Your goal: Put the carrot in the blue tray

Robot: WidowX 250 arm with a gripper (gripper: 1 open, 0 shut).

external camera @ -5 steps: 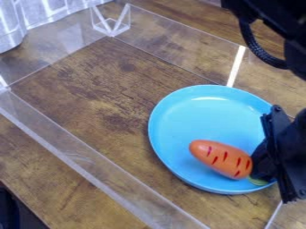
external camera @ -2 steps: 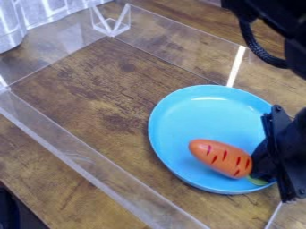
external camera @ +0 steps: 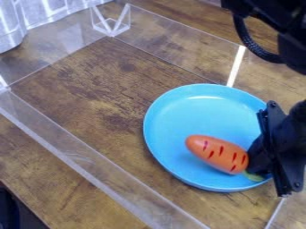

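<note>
Black pincer (external camera: 259,168) comes down steeply at the lower right of my view, its tips right at the green end of the carrot (external camera: 216,153). The jaws are clenched. From this angle I cannot tell whether they pinch the leafy stem or just sit pressed together beside it, because the pincer's body hides the contact.

The carrot lies flat inside the blue tray (external camera: 191,112), on the tray's floor near its lower right rim, so the placing looks nearly finished to me. What I judge remains is the letting go.

To do that well I would open the jaws fully before moving anything. Then I would draw the pincer straight back up along its own line, not sideways. The tray is light plastic on a smooth wooden table (external camera: 96,89), and a sideways drag could slide it or flick the carrot over the shallow rim. I would also check that the stem comes free of the tips before I lift.

The carrot's long axis runs diagonally across the picture. Its rounded orange tip points up and left toward the tray's middle, and its stem points down and right under the pincer. Its dark stripes face upward.
</note>
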